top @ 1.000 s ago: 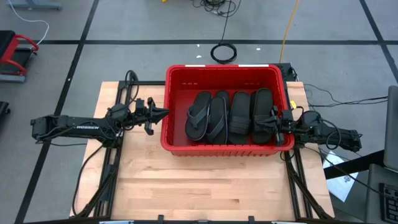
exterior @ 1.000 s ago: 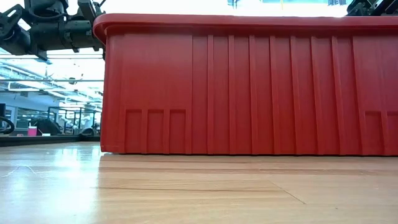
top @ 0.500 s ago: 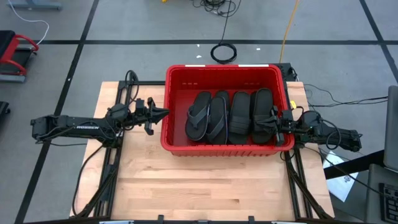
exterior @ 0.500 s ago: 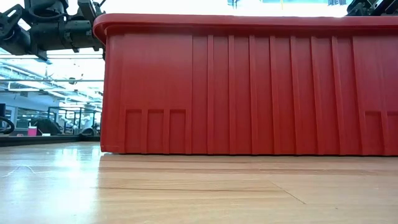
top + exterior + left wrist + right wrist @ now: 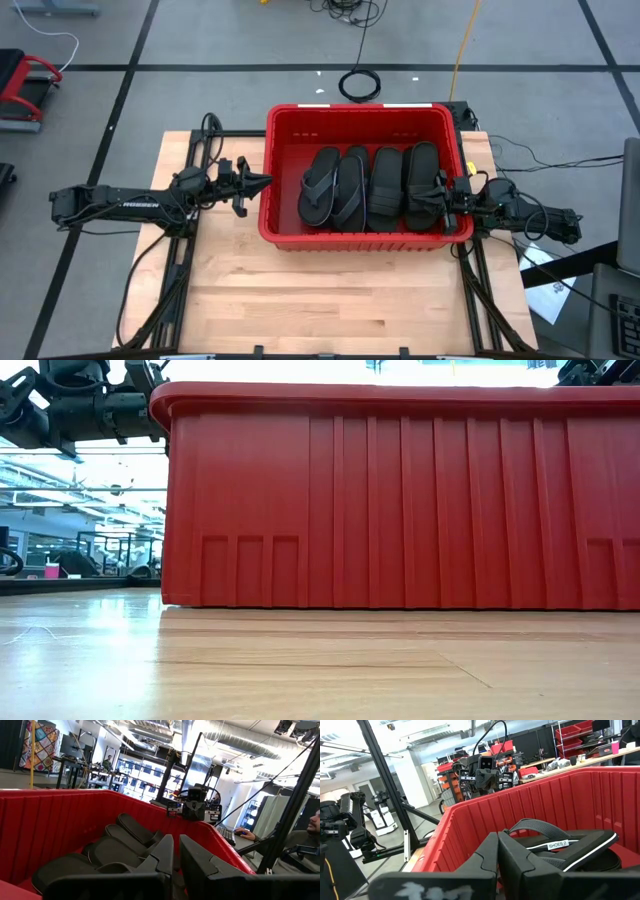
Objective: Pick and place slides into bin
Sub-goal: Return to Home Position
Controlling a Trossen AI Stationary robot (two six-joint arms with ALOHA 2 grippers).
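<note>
At frame centre the slides (image 5: 370, 190) lie side by side inside the red bin (image 5: 352, 110) on the wooden counter (image 5: 330, 300). The left end effector (image 5: 262, 183), fingers together, points at the bin's left wall; the right end effector (image 5: 436, 192), fingers together and empty, reaches over its right rim

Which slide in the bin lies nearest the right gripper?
The black slide at the right end of the row, beside the bin's right wall, where the right gripper sits; the thong flip-flop is farthest.
</note>
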